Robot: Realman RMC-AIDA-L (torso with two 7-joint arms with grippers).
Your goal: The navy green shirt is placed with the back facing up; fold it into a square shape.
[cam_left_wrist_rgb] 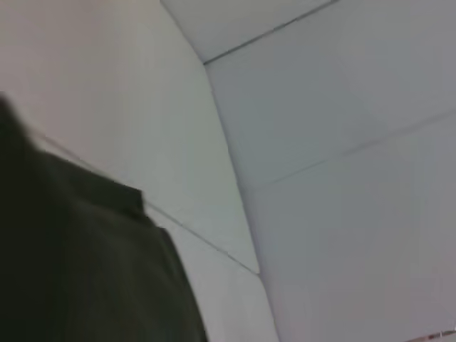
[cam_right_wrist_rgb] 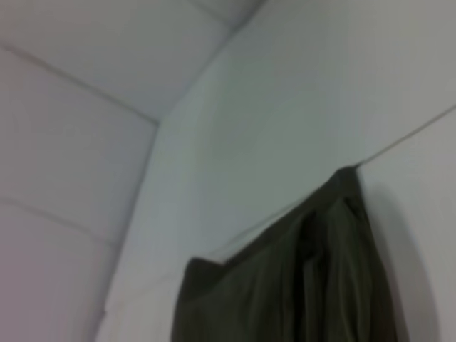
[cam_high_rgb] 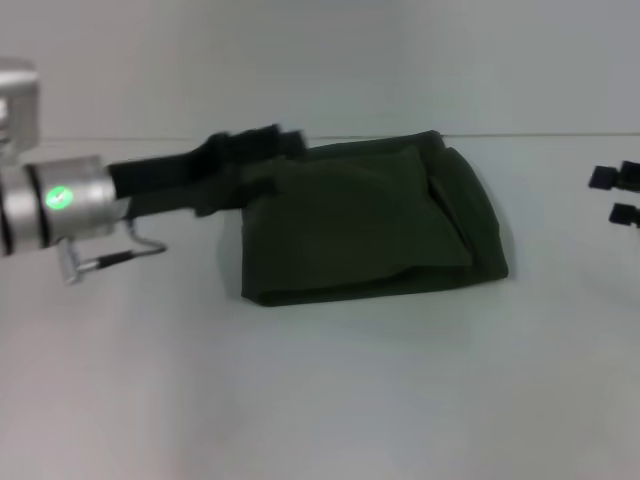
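The navy green shirt lies on the white table as a folded, roughly rectangular bundle, with layered folds along its right side. My left gripper reaches in from the left, its black end at the bundle's far left corner. Blur hides how it meets the cloth. My right gripper sits at the right edge of the head view, well clear of the shirt, with its two black fingertips apart and nothing between them. The left wrist view shows dark cloth of the shirt close up. In the right wrist view the shirt lies farther off.
The white table stretches in front of the shirt and to both sides of it. A pale wall rises just behind the table's far edge. A thin cable loops under my left wrist.
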